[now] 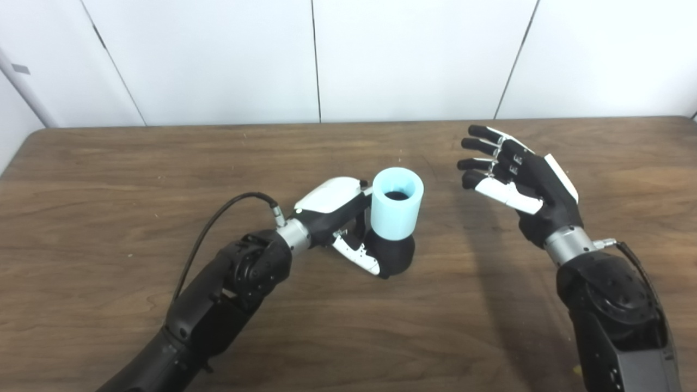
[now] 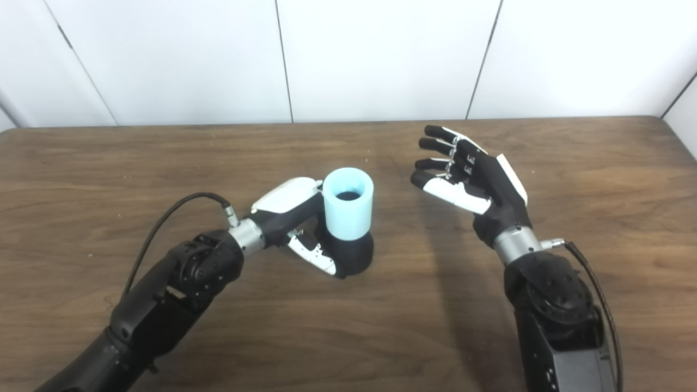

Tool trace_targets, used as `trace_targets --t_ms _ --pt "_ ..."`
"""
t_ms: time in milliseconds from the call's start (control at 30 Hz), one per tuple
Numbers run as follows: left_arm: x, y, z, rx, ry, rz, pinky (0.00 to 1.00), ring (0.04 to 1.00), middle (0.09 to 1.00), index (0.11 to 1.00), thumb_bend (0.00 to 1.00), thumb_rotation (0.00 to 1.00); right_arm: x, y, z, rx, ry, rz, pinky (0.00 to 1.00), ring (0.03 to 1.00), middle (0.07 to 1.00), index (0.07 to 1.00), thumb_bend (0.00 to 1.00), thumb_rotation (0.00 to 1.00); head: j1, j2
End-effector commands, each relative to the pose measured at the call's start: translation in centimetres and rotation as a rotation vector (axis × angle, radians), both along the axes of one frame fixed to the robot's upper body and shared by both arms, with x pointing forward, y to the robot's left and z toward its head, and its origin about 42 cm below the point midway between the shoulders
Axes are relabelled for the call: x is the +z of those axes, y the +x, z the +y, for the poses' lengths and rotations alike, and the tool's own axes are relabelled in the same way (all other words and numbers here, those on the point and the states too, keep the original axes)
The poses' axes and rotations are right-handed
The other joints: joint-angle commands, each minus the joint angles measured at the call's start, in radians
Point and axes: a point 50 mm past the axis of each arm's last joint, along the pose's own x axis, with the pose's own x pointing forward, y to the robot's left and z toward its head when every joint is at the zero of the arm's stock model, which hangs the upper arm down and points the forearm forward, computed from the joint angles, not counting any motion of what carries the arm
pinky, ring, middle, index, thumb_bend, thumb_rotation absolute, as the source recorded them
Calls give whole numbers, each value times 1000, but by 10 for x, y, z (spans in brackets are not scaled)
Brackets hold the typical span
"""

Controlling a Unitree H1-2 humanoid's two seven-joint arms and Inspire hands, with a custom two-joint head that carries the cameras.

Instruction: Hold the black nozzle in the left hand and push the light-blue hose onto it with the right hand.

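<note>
A short light-blue hose (image 1: 396,202) stands upright, fitted over the top of the black nozzle (image 1: 396,255), whose wide base rests on the wooden table (image 1: 109,179). Dark shows down inside the hose's open mouth. My left hand (image 1: 340,218) is open around the black nozzle from the left, thumb in front and fingers hidden behind it. My right hand (image 1: 517,174) hovers open to the right of the hose, clear of it, fingers spread and pointing left. In the right eye view the hose (image 2: 348,202), nozzle (image 2: 354,253), left hand (image 2: 297,218) and right hand (image 2: 468,174) stand the same way.
The brown table runs back to a white panelled wall (image 1: 414,54). A black cable (image 1: 218,218) loops up from my left wrist. The table's far edge lies well behind both hands.
</note>
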Motion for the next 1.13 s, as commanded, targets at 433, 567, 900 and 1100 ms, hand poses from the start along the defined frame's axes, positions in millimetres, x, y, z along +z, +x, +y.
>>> trace_targets --t_ms 433,567,900,1100 --pt "9 -20 55 364 -571 -6 695 768 802 807 632 2 2 -2 -2 -21 47 -39 552 687 802 811 673 284 13 0" --pt "9 -29 55 471 -827 23 657 729 760 792 581 0 1 -3 -3 -39 48 -53 556 690 799 808 669 270 19 -2" --pt "12 -34 51 484 -1088 189 610 701 725 754 538 28 -8 -8 -1 -98 18 -101 539 665 737 756 669 272 29 -4" --pt "12 -38 52 464 -1074 197 615 701 720 745 554 66 -15 -12 3 -117 34 -104 542 650 731 746 658 275 39 -7"
